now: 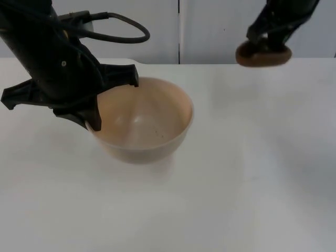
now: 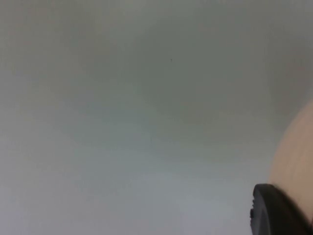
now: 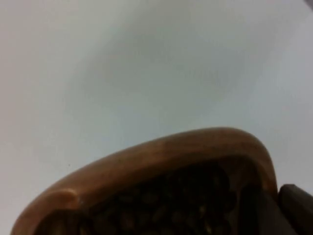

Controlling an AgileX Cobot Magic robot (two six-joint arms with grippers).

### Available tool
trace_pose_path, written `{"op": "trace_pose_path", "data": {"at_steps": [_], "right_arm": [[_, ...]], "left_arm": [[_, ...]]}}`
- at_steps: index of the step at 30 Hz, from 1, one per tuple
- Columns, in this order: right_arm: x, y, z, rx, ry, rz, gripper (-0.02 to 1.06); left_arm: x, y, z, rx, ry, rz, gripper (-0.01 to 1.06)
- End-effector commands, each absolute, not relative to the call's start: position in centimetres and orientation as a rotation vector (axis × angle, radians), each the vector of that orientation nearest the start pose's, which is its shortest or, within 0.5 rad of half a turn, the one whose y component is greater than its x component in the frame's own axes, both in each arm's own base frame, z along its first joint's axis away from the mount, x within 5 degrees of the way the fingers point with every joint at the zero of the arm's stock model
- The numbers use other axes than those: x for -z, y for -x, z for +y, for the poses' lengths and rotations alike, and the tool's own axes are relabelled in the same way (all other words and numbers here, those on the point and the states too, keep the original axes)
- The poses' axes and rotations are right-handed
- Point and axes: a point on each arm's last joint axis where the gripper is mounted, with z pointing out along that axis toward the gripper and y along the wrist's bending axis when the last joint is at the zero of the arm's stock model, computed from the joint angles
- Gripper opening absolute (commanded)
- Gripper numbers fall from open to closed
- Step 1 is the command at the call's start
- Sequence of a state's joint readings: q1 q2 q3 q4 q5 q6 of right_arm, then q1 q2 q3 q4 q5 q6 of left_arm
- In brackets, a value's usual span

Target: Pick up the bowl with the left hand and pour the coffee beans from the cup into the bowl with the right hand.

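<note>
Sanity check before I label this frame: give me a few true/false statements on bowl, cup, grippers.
1. The left gripper is at the rim of the beige bowl. True.
2. The bowl already holds a heap of coffee beans. False: its inside looks bare apart from a few tiny specks.
3. The right gripper holds the brown wooden cup near the grey partition wall. True.
4. The cup is empty. False: the right wrist view shows coffee beans inside it.
5. The cup is tipped directly over the bowl. False: in the top view it is far off to the bowl's side, above the white table.
</note>
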State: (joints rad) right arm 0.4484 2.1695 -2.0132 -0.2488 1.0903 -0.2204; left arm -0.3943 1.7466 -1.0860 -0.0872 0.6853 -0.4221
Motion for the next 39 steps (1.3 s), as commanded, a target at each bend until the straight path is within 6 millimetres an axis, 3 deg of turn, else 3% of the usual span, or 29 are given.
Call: {"op": "trace_pose_path", "data": {"at_steps": [1, 6, 19, 30, 39], "right_arm": [[-28.3, -42.4, 20.4, 0.301, 1.007, 2.462, 0.00], [-30.3, -39.7, 23.3, 0.327, 1.080, 2.396, 0.00], [-31.4, -35.0, 29.6, 0.438, 1.182, 2.229, 0.00], [-33.5, -32.8, 32.6, 0.705, 1.143, 1.934, 0.00], [-34.5, -31.7, 33.8, 0.792, 1.154, 1.794, 0.00]], "left_arm": [[-19.3, -31.1, -13.7, 0.292, 0.142, 2.854, 0.00], [-19.3, -31.1, -13.7, 0.294, 0.144, 2.855, 0.00], [-19.3, -31.0, -13.8, 0.300, 0.151, 2.856, 0.00], [-19.3, -31.0, -13.8, 0.303, 0.153, 2.856, 0.00], [-19.3, -31.0, -13.8, 0.312, 0.161, 2.855, 0.00]]}}
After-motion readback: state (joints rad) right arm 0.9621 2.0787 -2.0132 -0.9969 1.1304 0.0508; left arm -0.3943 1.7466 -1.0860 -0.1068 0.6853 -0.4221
